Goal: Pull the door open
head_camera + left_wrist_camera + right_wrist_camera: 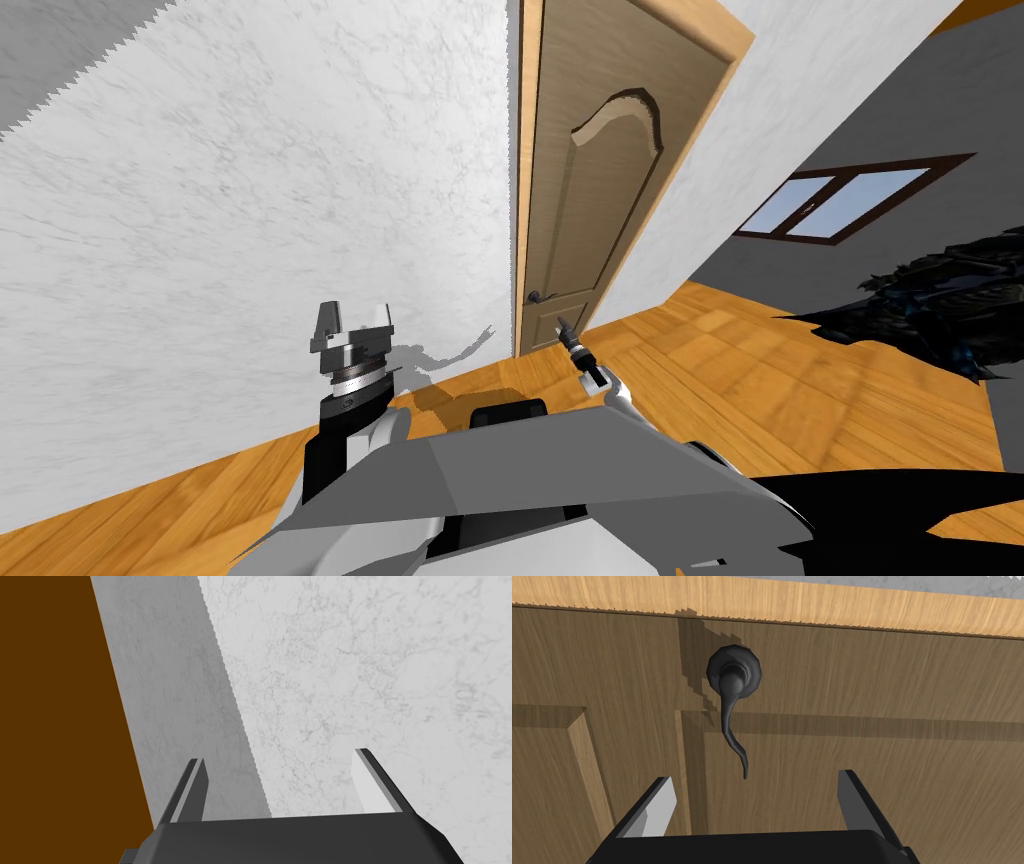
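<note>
Head view overlooks the door (580, 200); right wrist faces its handle (732, 677) close.

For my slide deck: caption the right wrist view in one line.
Open right pincer faces the dark handle on the brown door, not yet touching it.

a room in a house: a panelled wooden door (590, 200) with a dark lever handle (732, 683), white plastered walls (250, 200), a parquet floor (750, 380) and a brown-framed window (840, 200).

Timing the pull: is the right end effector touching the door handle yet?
Apart. The right wrist view shows the right end effector open, the dark handle ending between its fingers, with the door visible on both sides of its tip.
</note>
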Available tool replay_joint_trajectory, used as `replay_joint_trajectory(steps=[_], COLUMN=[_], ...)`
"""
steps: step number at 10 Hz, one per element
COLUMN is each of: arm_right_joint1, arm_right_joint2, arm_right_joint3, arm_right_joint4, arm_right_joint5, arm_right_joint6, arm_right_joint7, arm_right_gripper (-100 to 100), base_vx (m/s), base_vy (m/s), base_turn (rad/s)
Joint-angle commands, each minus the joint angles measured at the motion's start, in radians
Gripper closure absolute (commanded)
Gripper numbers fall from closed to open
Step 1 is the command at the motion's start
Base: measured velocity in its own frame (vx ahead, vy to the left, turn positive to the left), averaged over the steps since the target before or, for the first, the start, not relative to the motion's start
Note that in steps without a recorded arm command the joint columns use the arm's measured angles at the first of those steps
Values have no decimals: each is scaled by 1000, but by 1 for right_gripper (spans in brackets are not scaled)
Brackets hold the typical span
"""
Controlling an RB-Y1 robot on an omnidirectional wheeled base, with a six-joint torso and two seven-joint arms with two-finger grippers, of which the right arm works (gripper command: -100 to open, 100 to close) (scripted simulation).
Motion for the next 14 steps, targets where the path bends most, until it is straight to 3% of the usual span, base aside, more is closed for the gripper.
replay_joint_trajectory(steps=[1,6,7,10,12,14], arm_right_joint1=[-16,-55,-49,-48,-48,-47], arm_right_joint2=[-9,-28,-28,-62,-62,-86], arm_right_joint3=[-1,-2,-2,-66,-66,-110], arm_right_joint4=[41,140,129,206,206,259], arm_right_joint5=[6,20,18,-21,-21,-49], arm_right_joint6=[-11,-35,-33,-69,-69,-94], arm_right_joint7=[-14,-42,-40,-39,-39,-37], arm_right_gripper=[-100,-100,-100,-100,-100,-100], base_vx=[117,129,57,97,72,60], base_vy=[-23,-35,-15,36,19,20], base_turn=[52,42,10,336,12,290])
